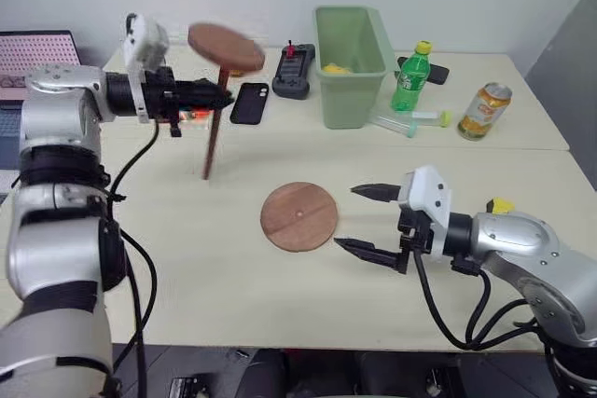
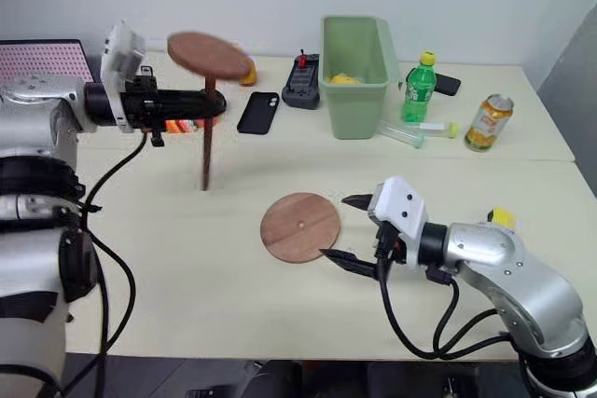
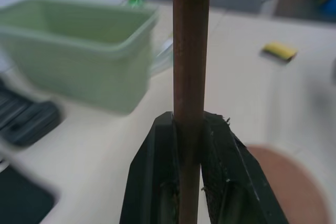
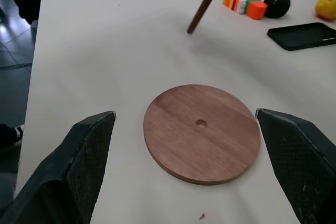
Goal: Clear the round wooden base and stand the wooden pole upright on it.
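Right gripper (image 1: 366,219): jaws wide, empty, near counter's front edge beside round wooden base (image 1: 298,216), bare. Left gripper (image 1: 220,96): jaws clamping wooden pole (image 1: 213,142), aloft, disc uppermost; standing pending.

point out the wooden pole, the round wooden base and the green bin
wooden pole (image 1: 214,142): left eye view, mid-shaft below the claw
round wooden base (image 1: 298,216): left eye view, near its centre hole
green bin (image 1: 353,90): left eye view, front wall
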Motion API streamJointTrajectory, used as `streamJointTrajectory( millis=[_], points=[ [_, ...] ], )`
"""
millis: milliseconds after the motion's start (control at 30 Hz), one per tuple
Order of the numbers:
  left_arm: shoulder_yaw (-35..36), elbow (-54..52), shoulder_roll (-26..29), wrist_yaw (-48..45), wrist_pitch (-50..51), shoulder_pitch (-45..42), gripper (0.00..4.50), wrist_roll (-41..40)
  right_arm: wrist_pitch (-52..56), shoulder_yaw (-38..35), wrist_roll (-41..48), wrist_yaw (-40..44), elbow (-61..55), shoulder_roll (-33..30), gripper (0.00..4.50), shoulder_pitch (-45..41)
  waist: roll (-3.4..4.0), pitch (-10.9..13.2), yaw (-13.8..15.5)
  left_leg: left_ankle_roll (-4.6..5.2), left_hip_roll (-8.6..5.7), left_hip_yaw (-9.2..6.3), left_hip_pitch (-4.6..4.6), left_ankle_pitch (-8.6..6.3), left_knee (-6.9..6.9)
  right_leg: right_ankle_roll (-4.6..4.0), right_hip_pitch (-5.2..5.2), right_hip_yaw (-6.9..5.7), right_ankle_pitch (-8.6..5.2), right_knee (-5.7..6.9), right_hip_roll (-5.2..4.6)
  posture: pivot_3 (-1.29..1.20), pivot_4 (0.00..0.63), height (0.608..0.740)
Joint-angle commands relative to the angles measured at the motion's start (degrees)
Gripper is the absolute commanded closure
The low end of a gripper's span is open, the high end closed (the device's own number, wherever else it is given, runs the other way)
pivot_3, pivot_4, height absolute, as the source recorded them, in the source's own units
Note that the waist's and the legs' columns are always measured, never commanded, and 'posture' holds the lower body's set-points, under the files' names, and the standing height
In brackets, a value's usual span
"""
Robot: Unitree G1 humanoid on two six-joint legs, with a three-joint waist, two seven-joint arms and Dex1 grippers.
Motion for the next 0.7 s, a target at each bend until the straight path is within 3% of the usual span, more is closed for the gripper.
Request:
streamJointTrajectory(
  millis=[33, 200, 333, 700],
  points=[
    [4.71, -17.95, -2.25, 6.84, 9.73, 6.21, 4.26, -9.25, -1.95, -4.00, 1.91, 0.31, -3.10, -1.17, 0.00, 2.45, 0.00, 0.00, -0.03, 0.00, 0.06, 0.00, 0.03, 0.00, -0.01, 0.00, 0.05, 0.03, 0.00, 0.01, -0.06, 0.00, 0.150, 0.740],
    [5.73, -31.70, -8.55, 17.77, 11.20, 14.13, 4.26, -13.54, -4.34, -2.73, -0.37, -0.28, -4.67, -2.29, 0.00, 7.60, 0.00, -0.01, 0.33, -0.09, 0.23, -0.11, 0.04, 0.05, 0.01, -0.01, 0.11, -0.16, 0.01, 0.06, 0.00, 0.00, 0.150, 0.740],
    [4.03, -38.04, -11.40, 21.31, 11.26, 18.11, 4.26, -15.59, -3.92, -1.38, 0.00, -0.38, -4.54, -2.61, 0.00, 8.60, 0.00, -0.02, 0.61, -0.13, 0.16, -0.06, 0.12, 0.07, 0.02, -0.02, 0.20, -0.13, 0.01, 0.06, 0.02, 0.00, 0.150, 0.740],
    [-1.93, -39.20, -13.48, 23.42, 6.73, 22.08, 4.26, -15.27, -1.00, 1.68, -0.17, -2.73, -4.75, -2.91, 0.00, 6.77, 0.01, -0.02, 1.31, -0.17, 0.10, -0.05, 0.15, 0.10, 0.01, -0.02, 0.23, -0.15, 0.01, 0.06, 0.13, 0.00, 0.150, 0.740]
  ],
)
